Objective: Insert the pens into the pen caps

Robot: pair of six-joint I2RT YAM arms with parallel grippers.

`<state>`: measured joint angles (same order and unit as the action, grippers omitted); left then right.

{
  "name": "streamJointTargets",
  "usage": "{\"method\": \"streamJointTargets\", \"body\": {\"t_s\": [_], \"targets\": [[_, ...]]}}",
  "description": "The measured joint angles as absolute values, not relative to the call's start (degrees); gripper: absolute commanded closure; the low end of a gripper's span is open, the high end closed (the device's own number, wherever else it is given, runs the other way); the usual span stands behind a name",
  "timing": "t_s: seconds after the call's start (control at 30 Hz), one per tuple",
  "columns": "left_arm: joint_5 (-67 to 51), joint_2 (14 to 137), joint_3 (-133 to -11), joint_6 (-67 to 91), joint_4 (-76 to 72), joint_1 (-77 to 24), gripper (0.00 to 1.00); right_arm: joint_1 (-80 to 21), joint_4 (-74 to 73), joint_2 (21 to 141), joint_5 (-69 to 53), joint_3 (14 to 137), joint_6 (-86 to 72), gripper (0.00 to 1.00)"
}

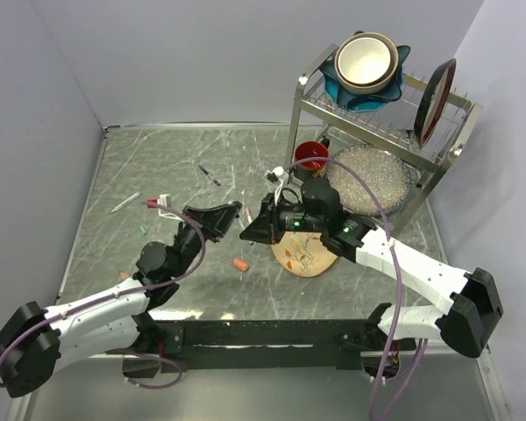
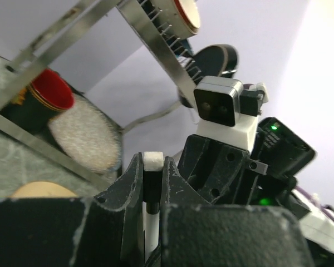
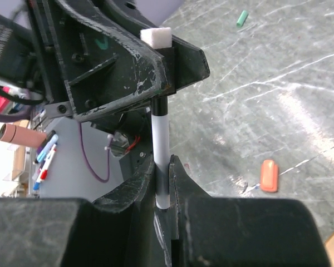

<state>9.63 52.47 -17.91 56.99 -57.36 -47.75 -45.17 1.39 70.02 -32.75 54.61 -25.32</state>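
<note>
**One pen held between both tools for capping**

A white pen is clamped in the right tool, which is closed on the lower barrel. In the right wrist view the pen is thereby kept upright and its upper end reaches up into the left tool. That upper end is gripped by the left tool, which is closed around what seems to be a black cap with a white end. Only the cap's square white end is shown past the tool, and a short black section of the pen is seen just below it.

The two tools are thus set tip to tip, in line along the pen, above the middle of the table and just beside a patterned plate. This hold is judged to be chosen so that barrel and cap are kept on one axis and can be pressed together without either slipping sideways. Whether the cap is fully seated cannot be told, since the joint is hidden inside the left tool.

The other pieces are lying loose on the table, apart from the tools:
- A black pen is seen toward the far side.
- A grey pen is seen to the left.
- An orange cap is seen on the near side.
- A green cap is seen near the left arm.

From this the task is judged to be at an early stage, with one pen in hand and further pens and caps to be paired.
</note>
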Motion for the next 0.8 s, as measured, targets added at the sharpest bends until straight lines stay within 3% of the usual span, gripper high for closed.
{"method": "streamJointTargets", "body": {"t_s": [0.07, 0.13, 0.17, 0.2, 0.27, 0.3, 0.47, 0.5, 0.8], "targets": [[10.76, 51.68, -21.67, 54.17, -50.43, -48.12, 0.99, -44.16, 3.09, 70.11, -33.3, 54.17, -25.39, 0.92], [11.44, 51.48, -26.65, 50.78, -42.35, -48.4, 0.99, -43.22, 5.98, 69.69, -33.63, 52.93, -25.5, 0.79], [11.33, 51.62, -29.06, 49.19, -38.61, -48.49, 0.99, -42.76, 7.97, 69.12, -33.67, 51.79, -25.58, 0.72], [11.2, 51.75, -30.52, 48.36, -36.16, -48.56, 0.99, -42.5, 9.82, 68.38, -33.67, 50.37, -25.69, 0.57], [10.11, 52.56, -33.56, 46.76, -30.83, -48.86, 0.99, -42.17, 12.29, 66.63, -33.04, 47.48, -26.06, 0.45], [8.82, 53.28, -35.22, 46.54, -27.77, -48.82, 0.99, -41.89, 13.58, 65.69, -31.99, 45.87, -25.82, 0.34], [6.31, 57.67, -39.75, 46.17, -18.35, -44.82, 0.99, -40.49, 14.22, 57.98, -29.32, 35.81, -26.76, 0.1], [6.28, 58.81, -40.32, 46.15, -17.02, -43.51, 0.99, -40.49, 14.06, 55.9, -29.21, 33.61, -27.03, 0.01], [8.1, 76.25, -44.86, 46.46, -11.16, -39.35, 0.99, -40.58, 11.25, 41.71, -25.74, 28.16, -28.99, 0.0]]}}
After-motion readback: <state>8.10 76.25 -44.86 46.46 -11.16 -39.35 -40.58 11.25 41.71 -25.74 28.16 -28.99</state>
